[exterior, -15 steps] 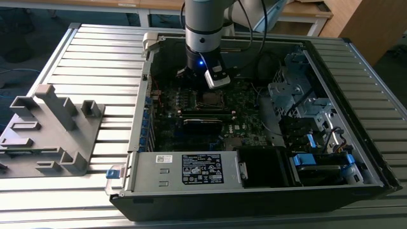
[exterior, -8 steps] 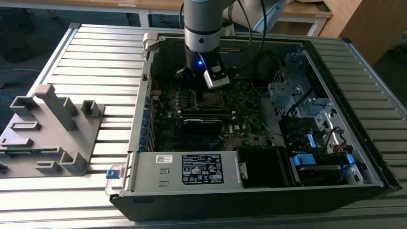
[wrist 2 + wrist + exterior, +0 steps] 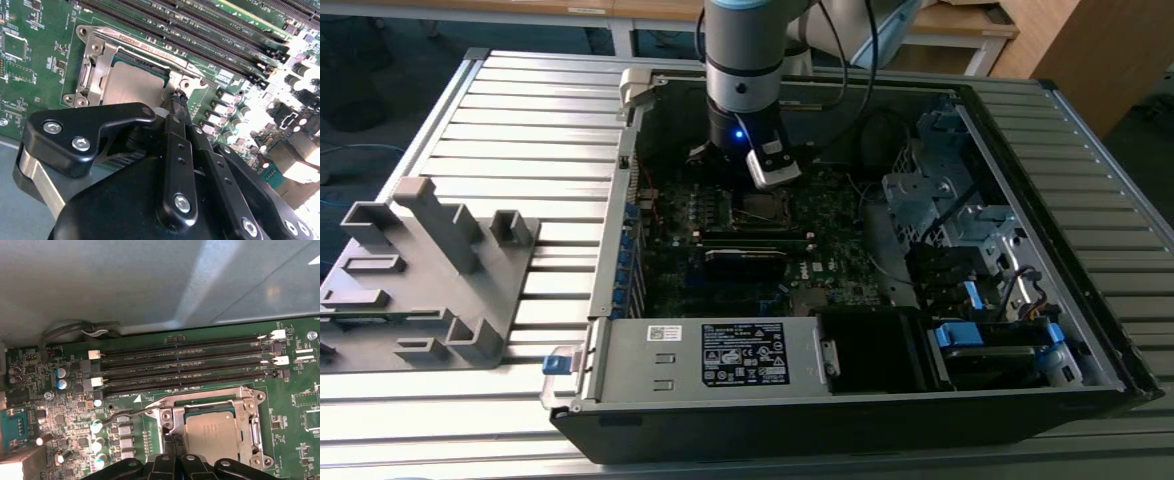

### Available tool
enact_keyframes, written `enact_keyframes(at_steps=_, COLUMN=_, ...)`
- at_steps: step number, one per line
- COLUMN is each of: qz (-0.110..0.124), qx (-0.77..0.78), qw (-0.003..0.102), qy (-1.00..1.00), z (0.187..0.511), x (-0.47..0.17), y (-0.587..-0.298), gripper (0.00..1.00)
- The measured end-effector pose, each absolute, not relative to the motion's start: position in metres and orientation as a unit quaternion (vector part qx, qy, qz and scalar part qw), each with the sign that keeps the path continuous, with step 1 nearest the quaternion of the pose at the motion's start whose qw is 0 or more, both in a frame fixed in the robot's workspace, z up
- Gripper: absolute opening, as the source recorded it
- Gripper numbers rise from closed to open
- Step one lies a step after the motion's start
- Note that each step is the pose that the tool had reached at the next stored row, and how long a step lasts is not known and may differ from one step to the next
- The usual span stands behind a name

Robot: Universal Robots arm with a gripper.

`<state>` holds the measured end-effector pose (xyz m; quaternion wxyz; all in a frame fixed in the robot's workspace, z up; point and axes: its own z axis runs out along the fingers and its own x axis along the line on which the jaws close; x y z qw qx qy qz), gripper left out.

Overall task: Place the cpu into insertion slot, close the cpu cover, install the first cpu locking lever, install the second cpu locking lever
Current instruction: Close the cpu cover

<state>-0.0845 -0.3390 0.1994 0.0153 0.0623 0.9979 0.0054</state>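
Observation:
In both wrist views the cpu [image 3: 212, 432] [image 3: 132, 85] lies in the insertion slot [image 3: 762, 209], its dull silver face showing through the window of the cpu cover [image 3: 251, 426] [image 3: 98, 59]. The cover lies flat over it. A thin wire locking lever [image 3: 125, 414] sticks out from the socket's corner over the board. My gripper [image 3: 176, 100] [image 3: 171, 444] hangs low at that same corner, its black fingers drawn together. I cannot tell whether the tips touch the lever. In the exterior view the gripper [image 3: 765, 195] stands right above the socket.
Long black memory slots [image 3: 190, 365] run beside the socket. The open computer case [image 3: 1047, 240] walls in the board, with a labelled silver power-supply box [image 3: 707, 355] at the front and cables at the exterior view's right. A grey fixture [image 3: 420, 270] sits outside the case.

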Motion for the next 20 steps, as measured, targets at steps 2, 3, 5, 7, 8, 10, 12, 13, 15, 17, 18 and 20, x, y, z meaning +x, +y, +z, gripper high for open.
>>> enact_keyframes(at_steps=2, qz=0.009, qx=0.062, qw=0.015, qy=0.998, z=0.1990, x=-0.0845, y=-0.3390, gripper=0.11)
enact_keyframes(at_steps=3, qz=0.011, qx=0.062, qw=0.015, qy=0.998, z=0.1986, x=-0.0848, y=-0.3390, gripper=0.11)
enact_keyframes(at_steps=5, qz=0.012, qx=0.062, qw=0.015, qy=0.998, z=0.1976, x=-0.0856, y=-0.3391, gripper=0.11)
enact_keyframes(at_steps=7, qz=0.012, qx=0.062, qw=0.015, qy=0.998, z=0.1974, x=-0.0858, y=-0.3391, gripper=0.11)
enact_keyframes(at_steps=8, qz=0.012, qx=0.062, qw=0.015, qy=0.998, z=0.1973, x=-0.0858, y=-0.3391, gripper=0.11)
enact_keyframes(at_steps=10, qz=0.013, qx=0.062, qw=0.015, qy=0.998, z=0.1973, x=-0.0859, y=-0.3390, gripper=0.11)
enact_keyframes(at_steps=12, qz=0.012, qx=0.062, qw=0.015, qy=0.998, z=0.1970, x=-0.0859, y=-0.3391, gripper=0.11)
enact_keyframes(at_steps=13, qz=0.012, qx=0.062, qw=0.015, qy=0.998, z=0.1970, x=-0.0859, y=-0.3391, gripper=0.11)
enact_keyframes(at_steps=15, qz=0.012, qx=0.062, qw=0.015, qy=0.998, z=0.1969, x=-0.0859, y=-0.3390, gripper=0.11)
enact_keyframes(at_steps=17, qz=0.013, qx=0.062, qw=0.015, qy=0.998, z=0.1973, x=-0.0859, y=-0.3390, gripper=0.11)
enact_keyframes(at_steps=18, qz=0.013, qx=0.062, qw=0.015, qy=0.998, z=0.1977, x=-0.0859, y=-0.3389, gripper=0.11)
enact_keyframes(at_steps=20, qz=0.013, qx=0.062, qw=0.016, qy=0.998, z=0.1989, x=-0.0858, y=-0.3388, gripper=0.11)
